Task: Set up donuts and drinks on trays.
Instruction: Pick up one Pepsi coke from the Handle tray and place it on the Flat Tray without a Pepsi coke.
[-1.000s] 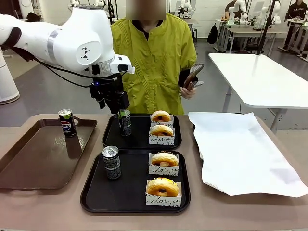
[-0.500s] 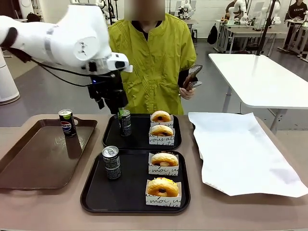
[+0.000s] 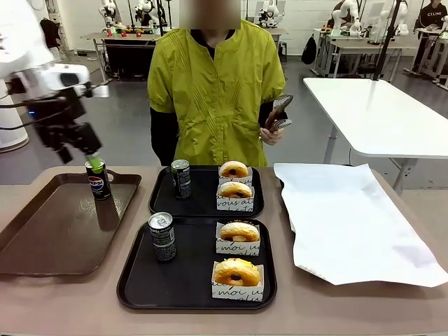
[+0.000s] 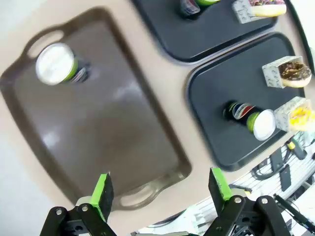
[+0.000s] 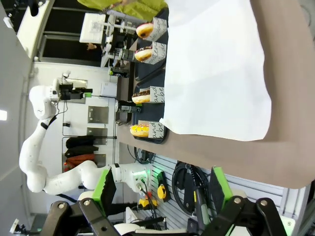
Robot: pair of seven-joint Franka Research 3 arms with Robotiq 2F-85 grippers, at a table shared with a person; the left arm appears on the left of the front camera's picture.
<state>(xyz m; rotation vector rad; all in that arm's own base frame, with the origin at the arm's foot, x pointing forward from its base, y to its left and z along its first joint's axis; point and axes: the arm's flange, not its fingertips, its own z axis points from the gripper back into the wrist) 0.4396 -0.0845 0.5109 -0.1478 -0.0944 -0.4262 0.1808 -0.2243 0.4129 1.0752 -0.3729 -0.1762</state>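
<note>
Left tool (image 3: 89, 155) hangs wide and empty just above the can (image 3: 97, 178) on the brown tray (image 3: 42, 238), rising and moving away to the left.

Readable print on the can, the donut boxes and a far shirt

The can (image 3: 97, 178) standing on the brown tray (image 3: 49, 231) carries the red, white and blue Pepsi roundel with pale lettering under it. The white donut boxes bear black script: "moi u" on the nearest box (image 3: 238, 290), and "vous at" on the front box (image 3: 234, 202) of the far black tray (image 3: 162, 203). Script on the other boxes is too small to read. A person at the far right wears a dark shirt (image 3: 432, 14) printed "CELINE".
</note>
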